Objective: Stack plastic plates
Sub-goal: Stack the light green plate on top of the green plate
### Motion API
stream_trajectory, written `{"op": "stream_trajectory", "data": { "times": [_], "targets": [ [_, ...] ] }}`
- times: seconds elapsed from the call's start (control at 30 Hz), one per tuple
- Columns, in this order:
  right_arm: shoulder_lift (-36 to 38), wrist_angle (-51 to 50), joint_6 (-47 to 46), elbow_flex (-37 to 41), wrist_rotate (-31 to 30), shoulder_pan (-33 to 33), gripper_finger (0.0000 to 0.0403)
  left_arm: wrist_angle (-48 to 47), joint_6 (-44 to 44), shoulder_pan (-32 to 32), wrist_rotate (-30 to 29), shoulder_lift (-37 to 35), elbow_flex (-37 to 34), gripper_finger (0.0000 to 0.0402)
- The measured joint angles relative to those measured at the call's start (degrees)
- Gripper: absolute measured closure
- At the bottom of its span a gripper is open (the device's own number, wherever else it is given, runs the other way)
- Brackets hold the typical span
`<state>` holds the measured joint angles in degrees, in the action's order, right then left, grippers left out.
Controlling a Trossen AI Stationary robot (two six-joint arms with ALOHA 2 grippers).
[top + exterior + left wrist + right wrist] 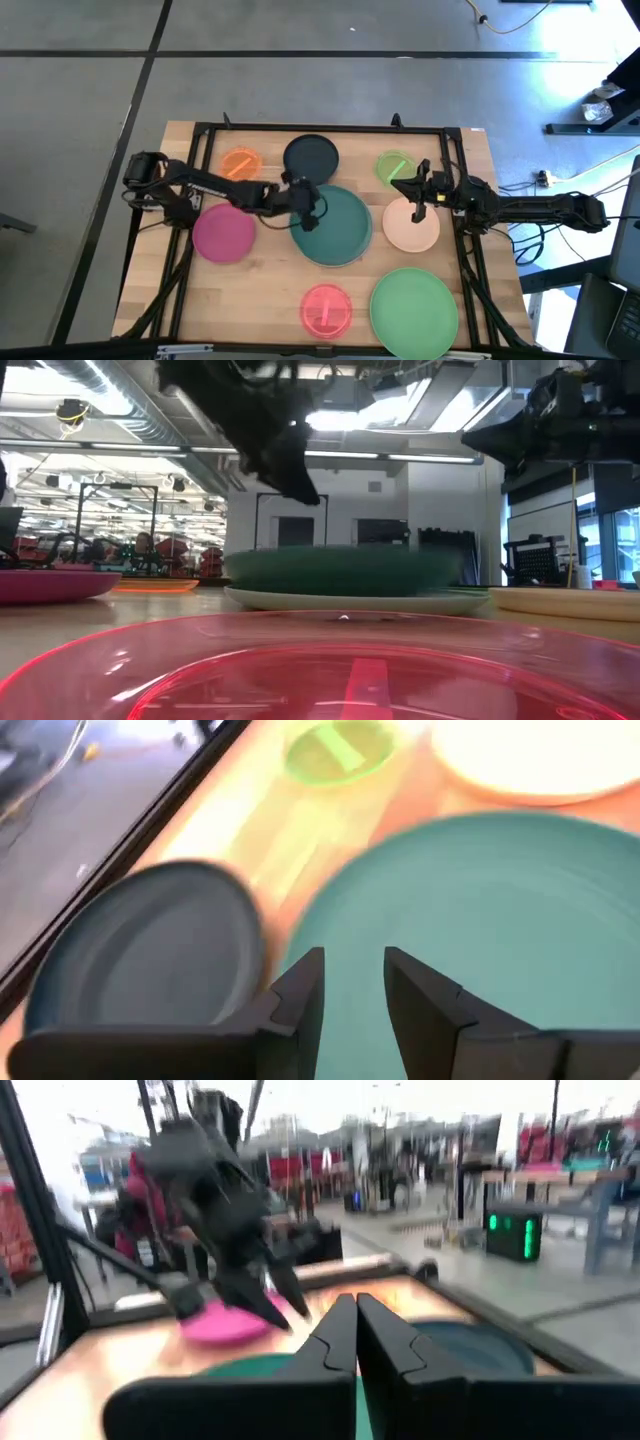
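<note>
From above, the left end effector is hanging over the far-left rim of the teal plate, which is sitting mid-worktop; a pale rim is peeking out beneath it, too thin here to identify. The dark navy plate is lying just behind that end effector, the orange plate and magenta plate off to its left. The right end effector is hovering at the peach plate's far edge, with the lime plate just beside it. The green plate and pink-red plate are sitting nearest the front.

Down low, the pink-red plate is filling the foreground, cut off at the bottom, and the teal plate is resting on a pale plate.

On the left wrist, the fingers are standing apart, empty, above teal.

On the right wrist, the fingers are pressing together, holding nothing.
</note>
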<state>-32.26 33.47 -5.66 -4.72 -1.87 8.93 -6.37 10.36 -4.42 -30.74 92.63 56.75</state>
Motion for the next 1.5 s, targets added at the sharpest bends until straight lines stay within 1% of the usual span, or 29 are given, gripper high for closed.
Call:
{"op": "stream_trajectory", "data": {
  "times": [0.07,0.17,0.23,0.3,0.37,0.47,0.53,0.67,0.8,0.93,1.07,1.17,1.27,1.4,1.5],
  "targets": [
    [-0.5,-4.6,-0.3,-1.8,0.1,-1.0,0.0402,6.1,-2.1,-2.2,1.0,-1.2,-3.1,0.0302],
    [-2.6,-9.3,-0.3,-4.7,-1.0,-4.9,0.0402,17.4,-4.3,-5.0,5.2,-3.7,-10.6,0.0302],
    [-5.0,-10.2,-0.3,-6.0,-3.2,-8.8,0.0402,27.8,-4.8,-6.3,8.5,-5.3,-16.2,0.0302],
    [-7.8,-10.2,-0.3,-7.6,-6.5,-12.9,0.0402,37.5,-4.7,-7.5,10.3,-5.9,-21.4,0.0302],
    [-10.6,-10.7,-0.4,-9.5,-9.4,-16.7,0.0402,45.9,-4.6,-8.9,10.8,-5.9,-25.9,0.0301],
    [-15.5,-15.5,-1.1,-13.9,-11.8,-22.3,0.0402,53.0,-4.5,-10.2,10.4,-5.9,-29.7,0.0301],
    [-19.0,-20.8,-1.5,-18.3,-13.5,-25.6,0.0402,54.4,-4.5,-10.8,10.2,-5.9,-31.1,0.0301],
    [-25.7,-35.2,-1.7,-29.7,-15.2,-30.3,0.0402,55.9,-4.5,-12.5,10.3,-5.7,-31.5,0.0301],
    [-31.5,-48.7,-4.7,-39.7,-15.3,-33.8,0.0402,56.3,-4.7,-14.0,10.2,-5.6,-31.5,0.0301],
    [-35.6,-54.9,-12.6,-44.8,-13.5,-35.8,0.0402,57.2,-4.8,-14.8,10.3,-5.6,-31.5,0.0301],
    [-38.2,-59.0,-19.8,-46.6,-8.2,-36.0,0.0393,57.2,-4.7,-14.8,10.2,-5.6,-31.5,0.0301],
    [-39.0,-63.6,-26.0,-46.6,-4.9,-36.1,0.0361,57.2,-4.7,-14.8,10.2,-5.6,-31.5,0.0301],
    [-39.3,-69.7,-32.5,-46.6,-2.4,-37.3,0.0314,57.3,-4.8,-14.6,10.3,-5.6,-31.5,0.0301],
    [-40.1,-77.5,-41.3,-46.6,-2.0,-40.4,0.0257,57.7,-4.9,-13.5,10.3,-5.6,-31.4,0.0301],
    [-40.9,-80.4,-44.5,-46.6,-1.3,-43.5,0.0229,57.7,-4.9,-13.1,10.3,-5.6,-31.4,0.0301]
  ]
}}
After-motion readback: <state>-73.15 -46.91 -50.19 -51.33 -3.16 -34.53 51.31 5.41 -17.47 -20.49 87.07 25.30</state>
